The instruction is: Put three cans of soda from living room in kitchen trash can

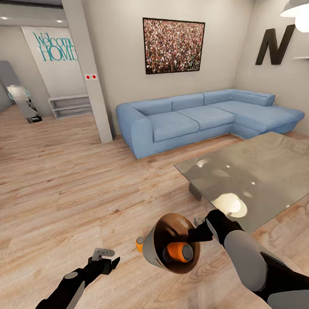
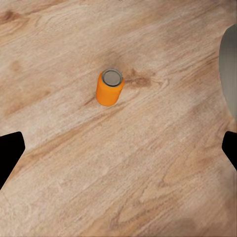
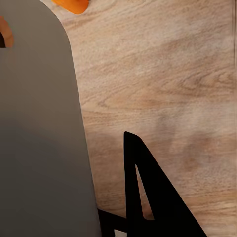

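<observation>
Right claw [image 1: 199, 228] is clamped on the rim of the bin [image 1: 152, 249], which hangs tilted with its mouth toward us; one orange can [image 1: 178, 252] lies inside against the brown wall. In the right wrist view the bin's grey wall [image 3: 39, 138] is hard against one dark finger [image 3: 148, 197], so we take the grip as firm. Left claw [image 1: 105, 259] hovers well above the floor with its jaws apart and nothing between them; its two tips sit at the edges of the left wrist view, wide of the second orange can [image 2: 110, 87], which stands upright on the planks. In the head view that can [image 1: 139, 243] peeks out just beside the bin's outer wall. We judge the step in hand to be picking it up. To do it well, we should carry the left claw forward until the can sits between the tips, close at mid-height, keep it upright, and hold the bin steady so the first can does not roll out. The blue can we have not spotted. The floor [image 1: 61, 185] is light wood plank. Near on the right is a glass table [image 1: 263, 167]. Beyond it is a blue sofa [image 1: 193, 119], with a picture [image 1: 174, 45] and a dark letter N [image 1: 275, 43] on the walls.
</observation>
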Motion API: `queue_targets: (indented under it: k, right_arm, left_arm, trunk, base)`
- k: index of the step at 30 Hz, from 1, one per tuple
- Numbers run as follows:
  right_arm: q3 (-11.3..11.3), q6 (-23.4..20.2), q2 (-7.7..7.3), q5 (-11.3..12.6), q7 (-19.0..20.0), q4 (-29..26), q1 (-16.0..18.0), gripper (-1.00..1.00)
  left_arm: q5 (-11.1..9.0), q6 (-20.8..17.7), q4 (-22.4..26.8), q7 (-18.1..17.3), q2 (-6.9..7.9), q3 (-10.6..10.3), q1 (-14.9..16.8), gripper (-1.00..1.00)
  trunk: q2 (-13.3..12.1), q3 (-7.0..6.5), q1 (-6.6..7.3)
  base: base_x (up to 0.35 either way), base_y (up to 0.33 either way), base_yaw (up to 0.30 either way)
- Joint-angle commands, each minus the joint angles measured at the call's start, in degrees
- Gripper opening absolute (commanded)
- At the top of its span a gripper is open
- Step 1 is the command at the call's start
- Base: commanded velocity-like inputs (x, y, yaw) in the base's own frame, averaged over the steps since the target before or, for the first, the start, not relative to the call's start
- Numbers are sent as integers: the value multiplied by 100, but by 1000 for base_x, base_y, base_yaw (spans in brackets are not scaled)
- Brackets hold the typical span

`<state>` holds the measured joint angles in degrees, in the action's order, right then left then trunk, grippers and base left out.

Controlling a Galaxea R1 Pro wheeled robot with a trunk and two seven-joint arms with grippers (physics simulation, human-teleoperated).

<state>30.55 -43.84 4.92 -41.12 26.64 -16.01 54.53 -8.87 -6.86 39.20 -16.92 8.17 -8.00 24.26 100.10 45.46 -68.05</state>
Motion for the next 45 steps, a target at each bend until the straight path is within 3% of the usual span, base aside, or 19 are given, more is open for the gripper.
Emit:
queue_targets:
  k: [1, 14, 39, 45]
  right_arm:
    - [52, -31, 1, 140, 0, 2, 3, -100]
    - [99, -34, 1, 140, -1, 2, 0, -100]
    - [100, -37, 1, 138, -1, 2, 2, -100]
    - [99, -37, 1, 132, -1, 2, 2, -100]
  left_arm:
    - [0, 0, 0, -1, 0, 0, 0, 100]
    - [0, -67, 0, -12, -2, -8, 0, 100]
    - [5, -14, 2, -11, -2, -8, 0, 100]
    - [6, -67, -4, 9, -8, -9, 3, 100]
  trunk:
    - [0, -7, 0]
    - [0, -90, 0]
    - [0, -256, 0]
    - [-240, -403, 132]
  base:
    - [0, 3, -195]
    - [-108, -28, -193]
    - [-245, -135, -191]
    - [-36, -25, -190]
